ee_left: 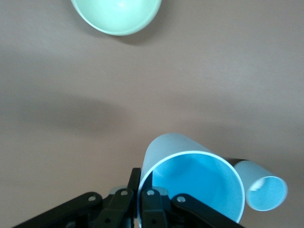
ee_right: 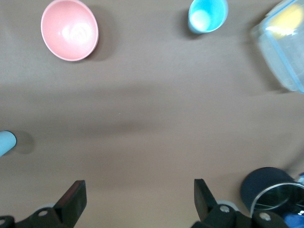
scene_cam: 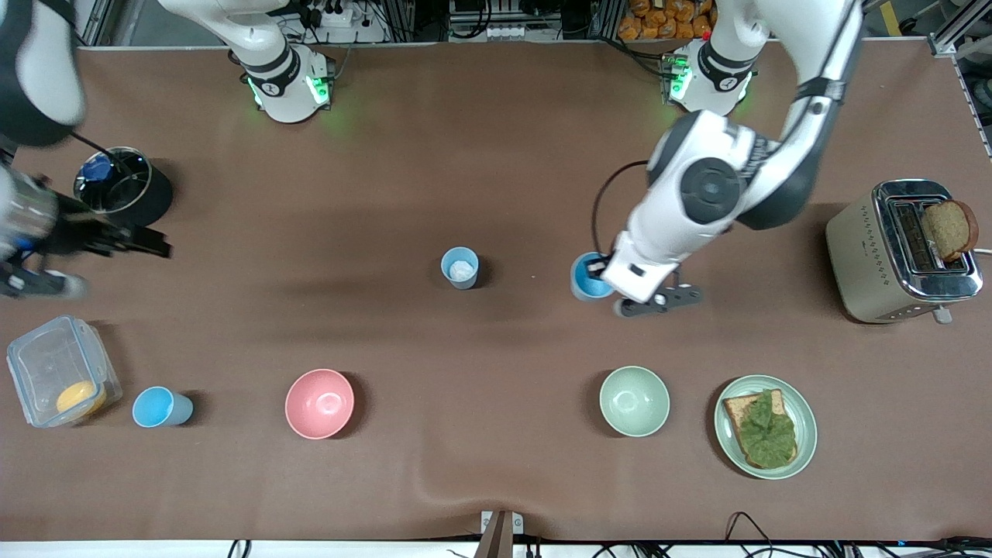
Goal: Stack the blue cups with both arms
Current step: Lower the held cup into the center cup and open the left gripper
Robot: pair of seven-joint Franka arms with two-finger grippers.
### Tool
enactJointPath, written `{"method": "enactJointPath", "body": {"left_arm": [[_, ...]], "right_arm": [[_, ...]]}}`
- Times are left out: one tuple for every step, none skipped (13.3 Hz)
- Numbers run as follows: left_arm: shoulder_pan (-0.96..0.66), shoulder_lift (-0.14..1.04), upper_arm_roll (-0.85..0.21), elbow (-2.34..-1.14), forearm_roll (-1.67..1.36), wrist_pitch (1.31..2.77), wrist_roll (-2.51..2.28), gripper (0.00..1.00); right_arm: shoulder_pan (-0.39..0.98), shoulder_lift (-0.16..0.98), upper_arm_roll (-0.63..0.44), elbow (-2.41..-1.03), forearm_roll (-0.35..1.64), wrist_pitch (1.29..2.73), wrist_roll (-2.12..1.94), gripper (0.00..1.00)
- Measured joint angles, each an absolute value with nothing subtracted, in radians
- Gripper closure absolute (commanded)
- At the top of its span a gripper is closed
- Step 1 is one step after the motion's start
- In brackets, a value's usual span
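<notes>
Your left gripper [ee_left: 140, 197] is pinched onto the rim of a bright blue cup [scene_cam: 590, 277] at mid-table, toward the left arm's end, upright, mouth up. The pale-inside cup [scene_cam: 460, 268] stands upright at the table's centre. Your right gripper [ee_right: 137, 202] is moving wide open, holding nothing, near the right arm's end edge.

Right hand [ee_right: 137, 202] spread wide over bare table [ee_right: 156, 123], holding nothing.

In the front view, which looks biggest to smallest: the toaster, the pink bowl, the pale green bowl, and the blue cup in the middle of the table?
1. Toaster, clearly the largest.
2. Pink bowl and pale green bowl: they look alike, so no ranking between them.
3. Middle blue cup, the smallest.
</notes>
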State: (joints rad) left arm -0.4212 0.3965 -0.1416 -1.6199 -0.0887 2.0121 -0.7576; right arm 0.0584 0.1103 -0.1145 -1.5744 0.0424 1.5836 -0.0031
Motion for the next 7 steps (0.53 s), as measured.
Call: {"method": "enactJointPath", "body": {"left_arm": [[-0.457, 0.416, -0.142, -1.607, -0.089, 2.031, -0.822, 1.00], [-0.492, 0.442, -0.143, -1.579, -0.089, 2.042, -0.894, 1.00], [-0.532, 0.477, -0.141, -1.537, -0.089, 2.050, -0.975, 1.00], [-0.574, 0.518, -0.140, -1.492, -0.089, 2.065, -1.049, 1.00], [-0.611, 0.556, -0.139, -1.459, -0.089, 2.089, -1.108, 1.00], [-0.645, 0.591, -0.139, -1.438, -0.089, 2.120, -1.159, 1.00], [-0.674, 0.619, -0.138, -1.426, -0.089, 2.148, -1.198, 1.00]], "right_arm": [[0.058, 0.081, -0.115, -1.578, 0.016, 1.584, -0.003, 0.00], [0.058, 0.058, -0.115, -1.577, 0.000, 1.584, -0.003, 0.00], [0.058, 0.039, -0.119, -1.576, -0.004, 1.583, -0.003, 0.00], [0.058, 0.027, -0.125, -1.576, -0.004, 1.578, -0.003, 0.00], [0.058, 0.022, -0.130, -1.576, -0.004, 1.573, -0.003, 0.00], [0.057, 0.022, -0.131, -1.577, -0.004, 1.570, -0.003, 0.00], [0.057, 0.023, -0.131, -1.578, -0.004, 1.570, -0.002, 0.00]]}}
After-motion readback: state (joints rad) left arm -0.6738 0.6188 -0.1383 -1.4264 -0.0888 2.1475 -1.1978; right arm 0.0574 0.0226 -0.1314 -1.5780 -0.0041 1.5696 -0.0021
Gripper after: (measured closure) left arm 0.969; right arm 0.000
